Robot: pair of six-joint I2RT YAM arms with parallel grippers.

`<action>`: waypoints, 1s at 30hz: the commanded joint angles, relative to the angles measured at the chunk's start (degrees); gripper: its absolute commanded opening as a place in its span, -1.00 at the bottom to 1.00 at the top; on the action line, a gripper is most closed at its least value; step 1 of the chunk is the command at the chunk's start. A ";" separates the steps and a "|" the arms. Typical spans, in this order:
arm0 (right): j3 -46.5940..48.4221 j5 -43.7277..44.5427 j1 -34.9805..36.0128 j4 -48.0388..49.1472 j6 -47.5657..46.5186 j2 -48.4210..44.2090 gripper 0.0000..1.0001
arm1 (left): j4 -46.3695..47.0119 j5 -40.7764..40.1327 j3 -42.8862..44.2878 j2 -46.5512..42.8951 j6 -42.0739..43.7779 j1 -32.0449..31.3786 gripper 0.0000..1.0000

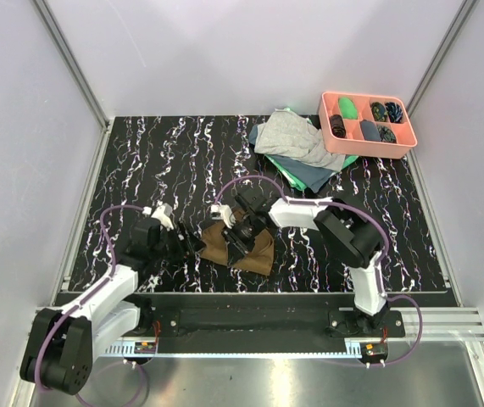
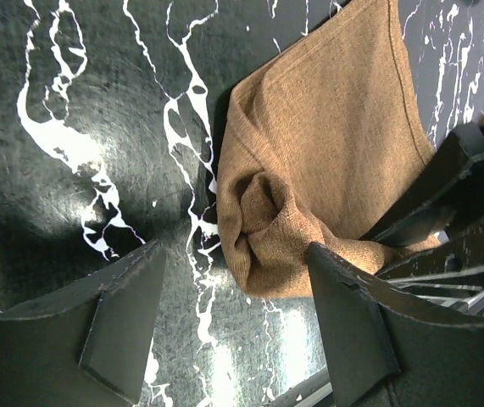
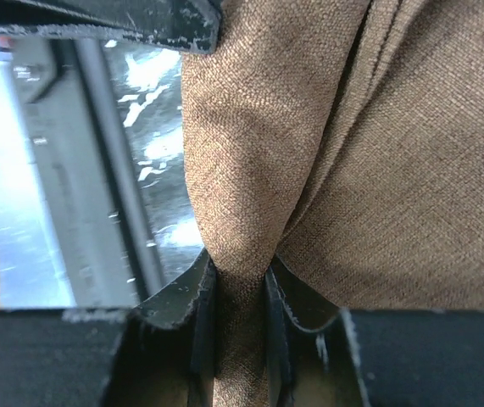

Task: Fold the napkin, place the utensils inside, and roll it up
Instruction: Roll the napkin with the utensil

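Observation:
The brown napkin (image 1: 257, 248) lies bunched on the black marbled table, near the front middle. My right gripper (image 1: 240, 237) is shut on a pinched fold of the napkin (image 3: 240, 229); cloth fills the gap between its fingers. My left gripper (image 1: 192, 243) is open just left of the napkin. In the left wrist view the napkin's rolled corner (image 2: 275, 229) sits just ahead of its spread fingers (image 2: 352, 322), not between them. The right gripper's dark fingers show at that view's right edge. The fork, spoon and orange-handled piece are not visible in any view.
A pile of grey cloth (image 1: 297, 140) and green cloth (image 1: 303, 175) lies at the back right. A pink compartment tray (image 1: 398, 146) with small dark and green items stands beside it. The table's front rail (image 1: 250, 298) runs close below the napkin.

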 commanded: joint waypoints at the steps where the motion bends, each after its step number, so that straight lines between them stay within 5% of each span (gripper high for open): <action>1: 3.35 -14.02 -1.76 -4.31 1.43 3.96 -0.63 | 7.42 2.81 -1.12 1.76 -0.55 0.09 0.39; 13: 8.27 -22.04 -3.96 -8.52 0.20 12.92 -0.64 | 20.87 8.17 -2.44 13.36 -3.71 -0.44 0.18; 18: 8.80 -20.99 -4.22 -9.40 0.02 13.37 -0.63 | 22.20 8.18 -2.09 15.30 -4.16 -1.23 -0.24; 22: 9.15 -18.80 -5.09 -9.32 0.89 11.35 -0.58 | 20.53 7.73 -2.36 15.56 -4.24 -1.67 -0.79; 24: 9.33 -15.74 -5.45 -9.40 1.51 9.77 -0.36 | 19.74 7.47 -2.53 15.47 -4.24 -1.67 -1.00; 27: 9.50 -10.21 -5.63 -9.58 2.83 3.38 -0.01 | 17.98 7.12 -2.27 15.12 -4.07 -1.67 -1.00; 30: 9.15 -2.38 -5.28 -9.41 3.97 -3.12 0.14 | 15.09 6.33 -1.31 14.77 -3.72 -1.67 -1.00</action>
